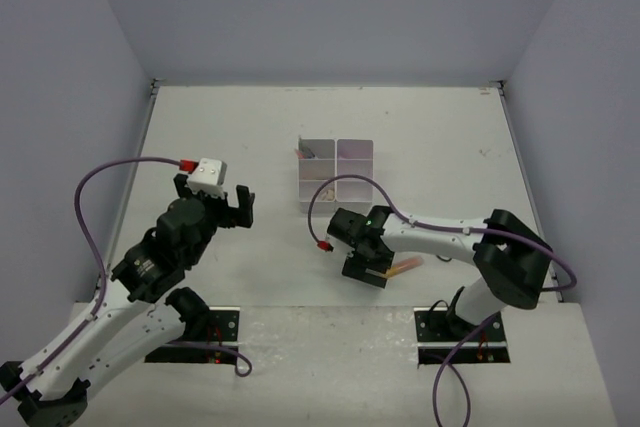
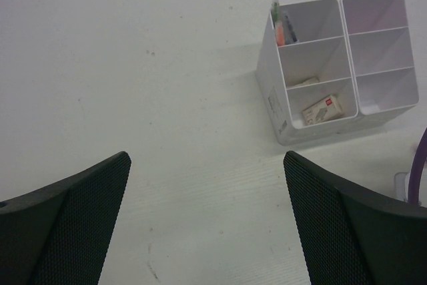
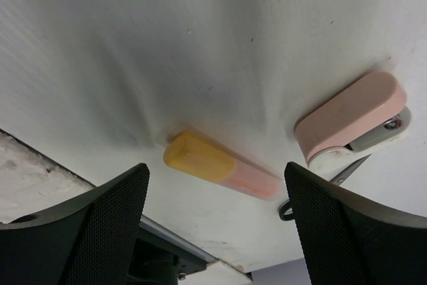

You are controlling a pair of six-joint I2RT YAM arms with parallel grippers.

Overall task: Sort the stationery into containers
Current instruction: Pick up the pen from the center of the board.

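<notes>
Pink marker w/ an orange cap lies flat on the white surface, close to its near edge and just ahead of the right tool. That tool's fingers are spread apart, w/ nothing clamped. The marker's long axis runs roughly finger to finger, slightly tilted, cap end toward one finger. Judging from that, the wrist prob. needs a turn so the fingers close across the thin body, not along it. Near the marker's other end sits a pink-and-white stapler-like item; can't tell if they touch. A pair of dark-handled scissors shows beneath it. The white six-cell organizer stands farther back, near the middle of the surface. The right arm is much nearer the marker. The left tool hovers well apart from it, fingers wide, empty, facing the organizer. Writing: a tan eraser in the nearest left cell has a red mark, and a small label sits on the organizer's side wall; neither is legible. Pens stand in the far left cell.
</notes>
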